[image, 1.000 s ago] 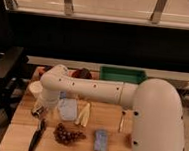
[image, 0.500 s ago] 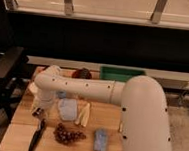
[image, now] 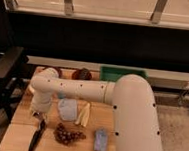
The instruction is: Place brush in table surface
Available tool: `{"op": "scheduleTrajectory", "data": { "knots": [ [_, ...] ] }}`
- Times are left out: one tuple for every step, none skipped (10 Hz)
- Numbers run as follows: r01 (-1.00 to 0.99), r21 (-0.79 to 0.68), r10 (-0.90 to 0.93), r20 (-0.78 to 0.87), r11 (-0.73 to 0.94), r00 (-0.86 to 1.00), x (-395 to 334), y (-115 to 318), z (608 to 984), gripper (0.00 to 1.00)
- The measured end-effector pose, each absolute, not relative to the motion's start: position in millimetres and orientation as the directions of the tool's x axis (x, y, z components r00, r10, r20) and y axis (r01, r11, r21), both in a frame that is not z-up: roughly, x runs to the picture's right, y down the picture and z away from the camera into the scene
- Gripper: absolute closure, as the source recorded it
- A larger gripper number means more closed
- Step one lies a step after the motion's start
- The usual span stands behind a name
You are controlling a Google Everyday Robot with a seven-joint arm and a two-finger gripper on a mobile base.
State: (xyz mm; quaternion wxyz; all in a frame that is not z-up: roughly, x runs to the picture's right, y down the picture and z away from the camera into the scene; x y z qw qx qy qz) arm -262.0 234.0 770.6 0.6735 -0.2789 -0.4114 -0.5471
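The brush lies on the light-brown wooden table surface at the front left, its black handle running toward the front edge. Its upper end sits right under my gripper. My white arm reaches in from the right across the table and bends down to that spot. I cannot tell whether the gripper is touching the brush.
A green tray stands at the back right. A pale bag, cream sticks, dark grapes and a blue sponge lie mid-table. Dark round items sit at the back. A black chair stands to the left.
My arm has moved a little left and down, bringing the gripper lower over the brush's upper end. The brush has stayed in place.
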Motion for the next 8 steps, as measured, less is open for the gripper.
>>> {"op": "scheduleTrajectory", "data": {
  "knots": [
    [0.968, 0.067, -0.487, 0.871, 0.241, 0.061, -264, 243, 775, 0.35],
    [0.970, 0.058, -0.466, 0.882, 0.235, 0.060, -265, 253, 780, 0.35],
    [0.972, 0.051, -0.448, 0.892, 0.228, 0.058, -265, 262, 786, 0.37],
    [0.973, 0.048, -0.429, 0.902, 0.226, 0.055, -265, 268, 789, 0.44],
    [0.973, 0.048, -0.415, 0.908, 0.225, 0.052, -266, 272, 790, 0.55],
    [0.974, 0.048, -0.418, 0.907, 0.223, 0.051, -266, 271, 790, 0.65],
    [0.974, 0.049, -0.420, 0.906, 0.221, 0.050, -264, 270, 790, 0.75],
    [0.974, 0.049, -0.422, 0.905, 0.220, 0.050, -264, 269, 790, 0.87]
  ]
}}
